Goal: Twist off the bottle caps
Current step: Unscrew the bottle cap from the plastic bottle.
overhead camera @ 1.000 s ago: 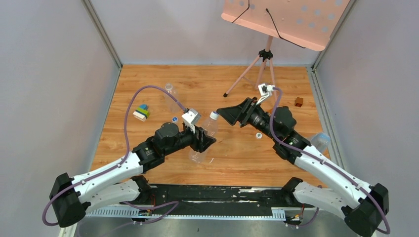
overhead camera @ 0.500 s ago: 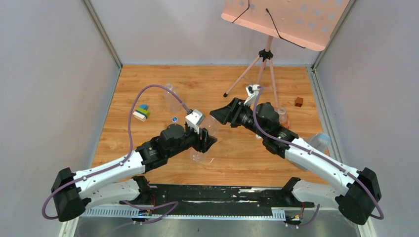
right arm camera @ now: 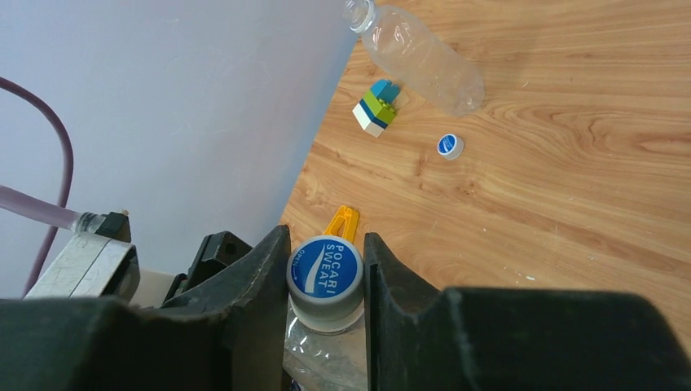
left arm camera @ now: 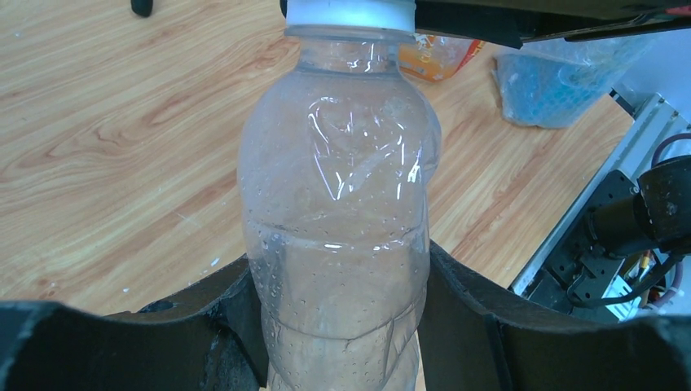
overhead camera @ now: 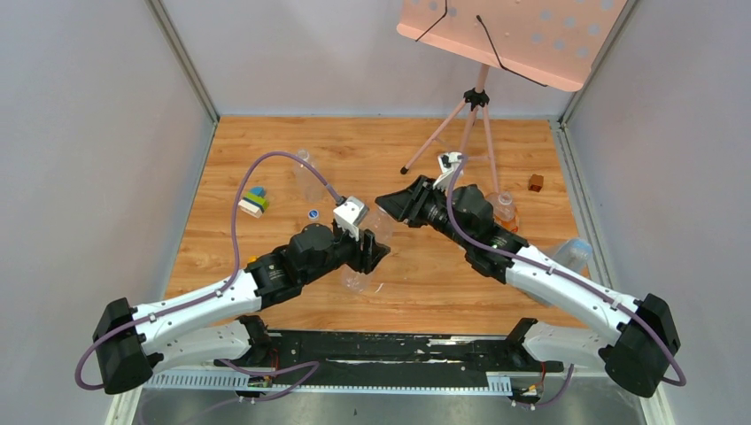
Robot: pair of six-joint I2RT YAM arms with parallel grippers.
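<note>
Right wrist view sets the blue-topped white plastic screw cap (right arm camera: 324,277), printed POCARI SWEAT, directly between the two black fingers of our right gripper (right arm camera: 324,254). Both fingers press against its sides, so we are clamped on it. The cap sits on the neck of a clear plastic bottle (left arm camera: 338,228), which in the top view leans with its cap end toward the far side of the wooden table (overhead camera: 425,274); we cannot tell whether its base touches the wood. From the left wrist we see that bottle filling the middle of the picture, and our left gripper (left arm camera: 338,326) is closed around its lower body, a black finger tight against each side. Farther out, a loose white-rimmed blue cap (right arm camera: 449,146) lies flat on the table, near a second clear bottle (right arm camera: 415,53) standing upright. Just beside that bottle sits a small stack of blue, green and white blocks (right arm camera: 376,107). On our right side we see an orange-labelled bottle (overhead camera: 505,208), a crumpled bluish bottle (overhead camera: 576,252) at the table edge, and a brown cube (overhead camera: 536,182) near the pink tripod stand (overhead camera: 474,106).
</note>
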